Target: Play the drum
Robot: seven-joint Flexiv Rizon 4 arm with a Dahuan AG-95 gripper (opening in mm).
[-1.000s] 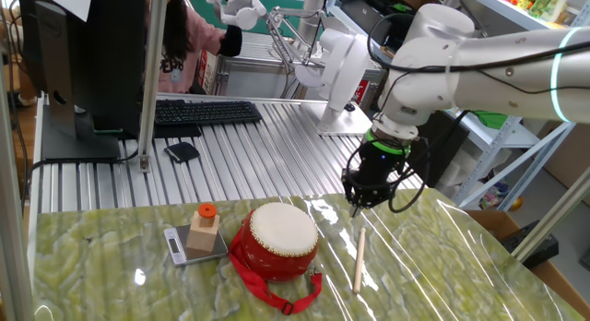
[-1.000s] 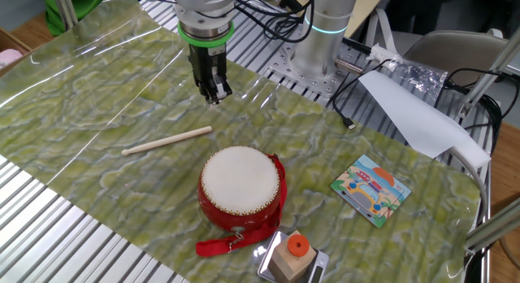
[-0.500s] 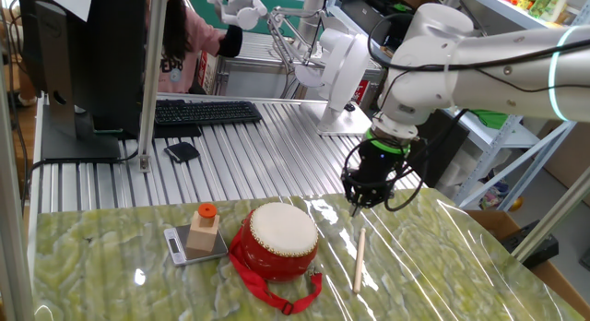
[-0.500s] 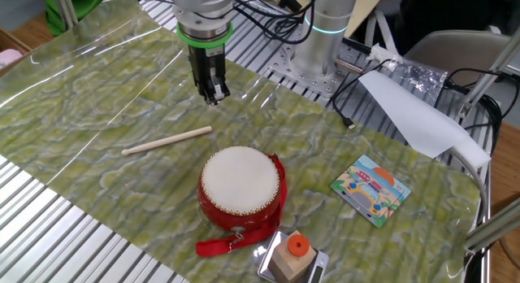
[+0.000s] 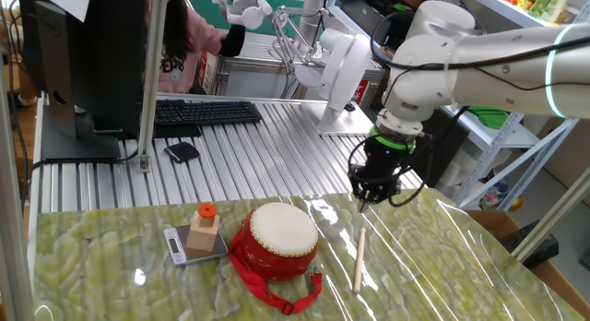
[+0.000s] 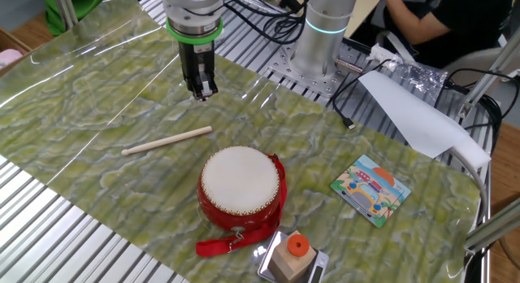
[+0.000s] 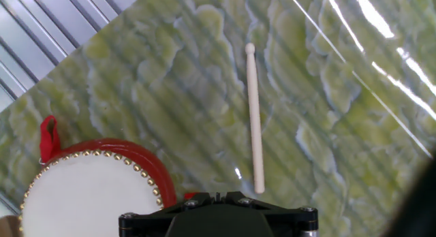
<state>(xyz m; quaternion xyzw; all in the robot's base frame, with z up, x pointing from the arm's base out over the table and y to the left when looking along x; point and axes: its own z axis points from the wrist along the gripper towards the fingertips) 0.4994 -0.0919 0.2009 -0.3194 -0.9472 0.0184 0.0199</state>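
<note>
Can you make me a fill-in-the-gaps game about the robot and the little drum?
1. The drum has a shiny ____ body.
2. The wooden stick lies flat on the ____ mat.
3. The pincer is holding ____.
4. The block beside the drum has an ____ cap.

Answers: red; green; nothing; orange

one drum (image 6: 240,188), one drumstick (image 6: 166,141), one wooden block (image 6: 291,259), one picture card (image 6: 370,189).

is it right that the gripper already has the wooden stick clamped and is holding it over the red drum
Not quite. The wooden stick lies flat on the green mat, untouched, beside the red drum. The gripper hangs empty above the mat, off to the side of the drum rather than over it. The other fixed view shows the gap between gripper and stick most plainly.
</note>
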